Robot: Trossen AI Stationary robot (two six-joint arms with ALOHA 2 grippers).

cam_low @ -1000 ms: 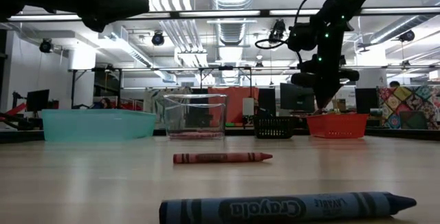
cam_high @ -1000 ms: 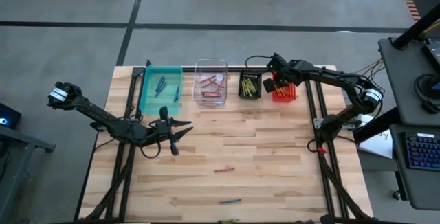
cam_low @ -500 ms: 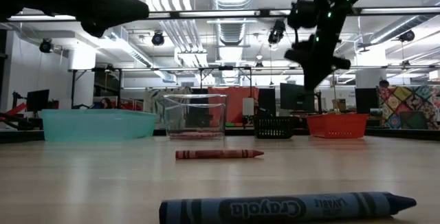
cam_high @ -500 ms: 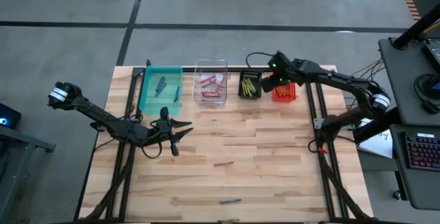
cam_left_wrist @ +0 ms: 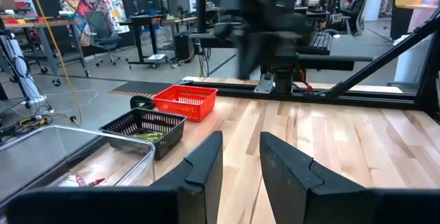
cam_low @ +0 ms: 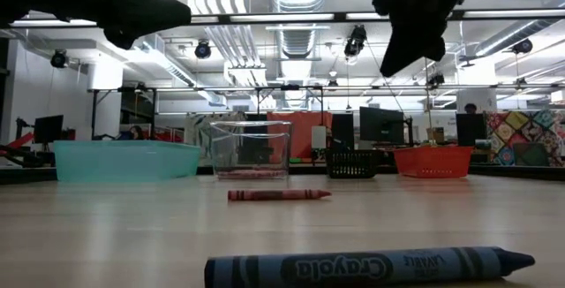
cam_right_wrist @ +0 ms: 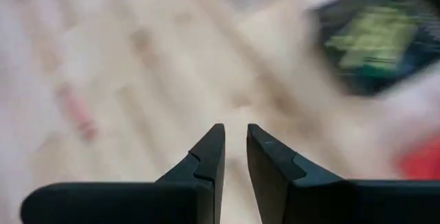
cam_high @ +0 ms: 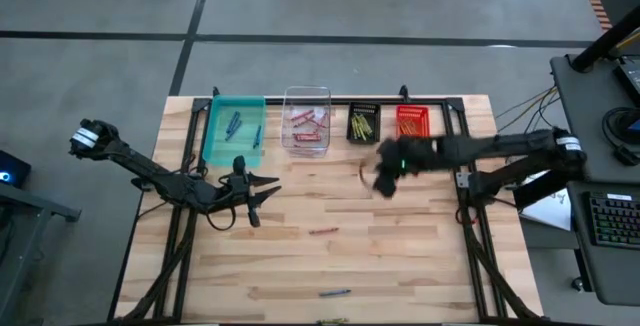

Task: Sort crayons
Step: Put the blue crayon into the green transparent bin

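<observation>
Most of the crayons are already in the four bins lined up along the far edge of the table (cam_high: 420, 266): blue ones in the teal bin (cam_high: 234, 129), reddish ones in the clear bin (cam_high: 306, 119), yellow in the black basket (cam_high: 363, 124), orange in the red basket (cam_high: 412, 120). Looks like colour-matching is the whole reason for that row.

Two strays are out on the bare wood: a red crayon (cam_high: 322, 231) around the middle of the table, and a blue crayon (cam_high: 335, 292) close to the near edge.

The right hand (cam_high: 385, 176) is over the table just in front of the black basket, fingers a narrow gap apart with nothing between them. My guess is it's headed for the blue one.

The left hand (cam_high: 262, 194) hovers above the table toward the left side, in front of the teal bin, also slightly open and empty, probably just waiting.
</observation>
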